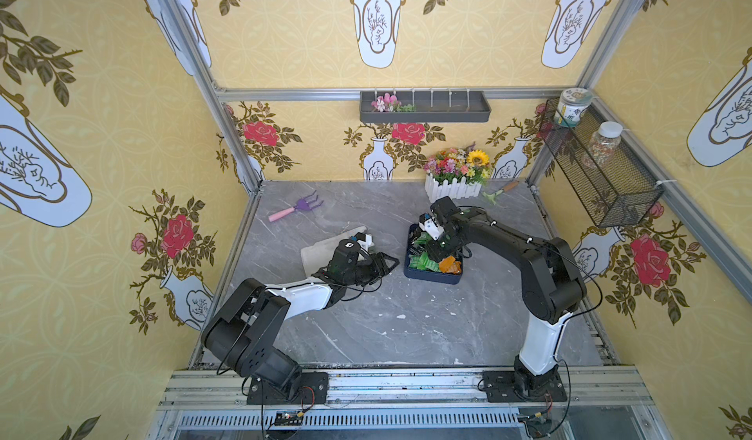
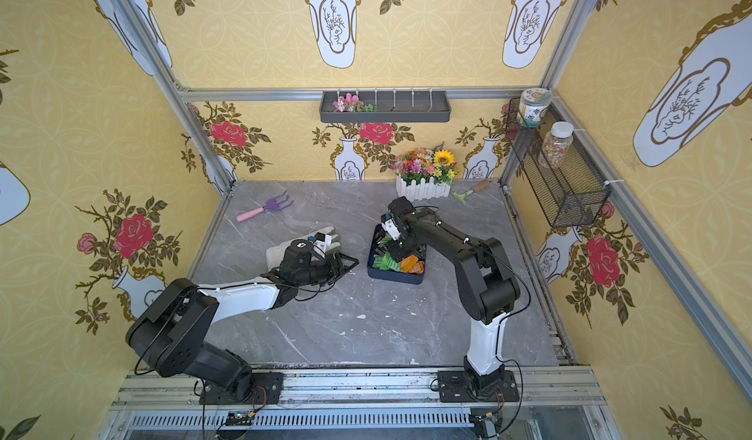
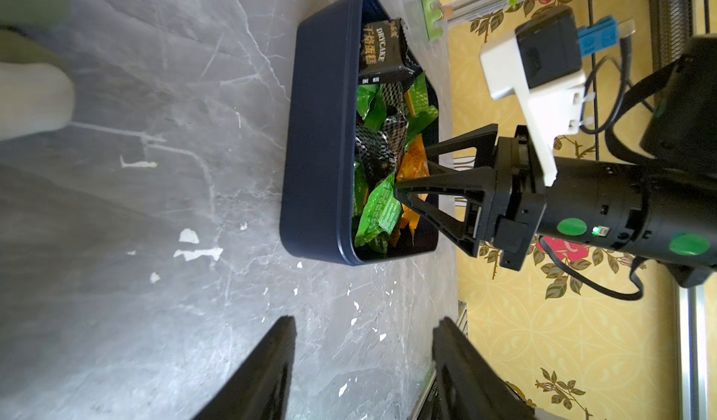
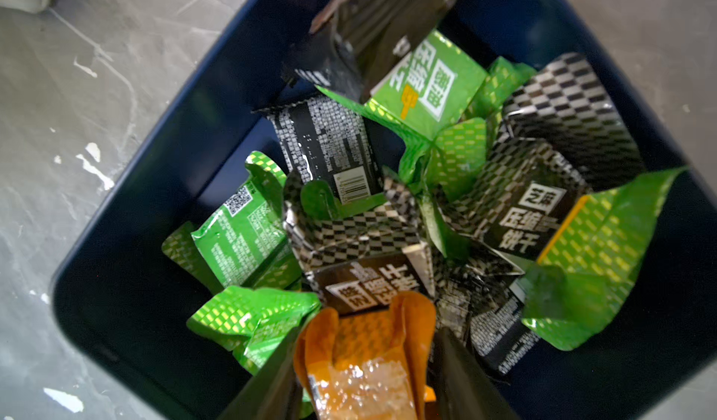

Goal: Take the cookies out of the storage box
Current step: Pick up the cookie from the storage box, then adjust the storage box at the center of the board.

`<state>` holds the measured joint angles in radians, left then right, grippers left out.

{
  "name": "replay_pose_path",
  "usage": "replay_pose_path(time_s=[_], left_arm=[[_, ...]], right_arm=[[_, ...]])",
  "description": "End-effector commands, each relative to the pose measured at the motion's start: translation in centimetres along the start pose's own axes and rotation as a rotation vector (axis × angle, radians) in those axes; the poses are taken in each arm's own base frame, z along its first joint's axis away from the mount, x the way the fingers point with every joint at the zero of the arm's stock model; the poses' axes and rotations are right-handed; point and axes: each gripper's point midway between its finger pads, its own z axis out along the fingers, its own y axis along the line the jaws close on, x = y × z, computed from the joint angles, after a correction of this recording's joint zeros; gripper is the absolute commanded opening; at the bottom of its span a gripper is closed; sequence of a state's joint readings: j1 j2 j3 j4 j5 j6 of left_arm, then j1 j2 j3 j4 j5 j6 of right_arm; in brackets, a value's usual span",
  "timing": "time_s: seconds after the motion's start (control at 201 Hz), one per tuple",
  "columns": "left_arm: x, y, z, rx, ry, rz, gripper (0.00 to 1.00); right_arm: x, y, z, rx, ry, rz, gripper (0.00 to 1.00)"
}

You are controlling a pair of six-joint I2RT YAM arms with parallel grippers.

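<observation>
A dark blue storage box [image 1: 431, 278] [image 2: 391, 278] [image 3: 310, 146] [image 4: 155, 165] sits right of the table's middle. It holds several wrapped cookies [image 1: 423, 261] [image 4: 240, 235] in green, black-checkered and orange packets. My right gripper [image 1: 437, 255] [image 2: 401, 255] [image 3: 411, 169] [image 4: 372, 328] reaches down into the box, its fingers closed against both sides of an orange cookie packet [image 4: 368, 360] [image 3: 413, 162] whose edges curl up between them. My left gripper [image 1: 390, 266] [image 2: 352, 264] [image 3: 366, 321] hovers open and empty over bare table just left of the box.
A white glove [image 1: 321, 251] lies under the left wrist. A purple and pink rake [image 1: 295, 208] lies at the back left. A flower box with a white fence [image 1: 455, 188] and a small green trowel [image 1: 498, 192] stand behind the box. A wire basket [image 1: 598, 165] hangs on the right wall.
</observation>
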<state>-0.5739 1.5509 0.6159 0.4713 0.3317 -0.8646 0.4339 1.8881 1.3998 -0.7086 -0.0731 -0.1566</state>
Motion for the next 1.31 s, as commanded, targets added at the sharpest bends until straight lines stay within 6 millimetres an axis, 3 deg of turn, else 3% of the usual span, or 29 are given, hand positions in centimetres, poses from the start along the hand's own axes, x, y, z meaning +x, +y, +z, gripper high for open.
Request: replay_pose_path(time_s=[0.0, 0.184, 0.518, 0.792, 1.076, 1.19, 1.305], left_arm=[[-0.5, -0.6, 0.4, 0.016, -0.019, 0.021, 0.61], [-0.6, -0.5, 1.2, 0.003, -0.022, 0.024, 0.61], [-1.9, -0.3, 3.4, -0.014, -0.031, 0.084, 0.60], [-0.3, -0.5, 5.0, -0.021, 0.012, 0.087, 0.60], [2.2, -3.9, 7.1, 0.045, 0.049, 0.122, 0.60], [2.0, -3.9, 6.6, 0.027, 0.000, 0.111, 0.60], [-0.6, -3.0, 3.8, -0.040, -0.184, 0.067, 0.63]], right_arm=[[0.1, 0.1, -0.3, -0.005, -0.006, -0.006, 0.49], [-0.5, 0.4, -2.2, -0.006, -0.062, -0.006, 0.42], [-2.0, 0.5, -8.5, 0.012, -0.307, 0.184, 0.38], [0.6, 0.3, -11.7, -0.011, -0.435, 0.531, 0.40], [3.0, 0.7, -13.6, -0.027, -0.431, 0.644, 0.40], [3.5, 1.5, -14.0, -0.047, -0.419, 0.667, 0.43], [3.3, 3.8, -13.5, -0.066, -0.393, 0.669, 0.43]])
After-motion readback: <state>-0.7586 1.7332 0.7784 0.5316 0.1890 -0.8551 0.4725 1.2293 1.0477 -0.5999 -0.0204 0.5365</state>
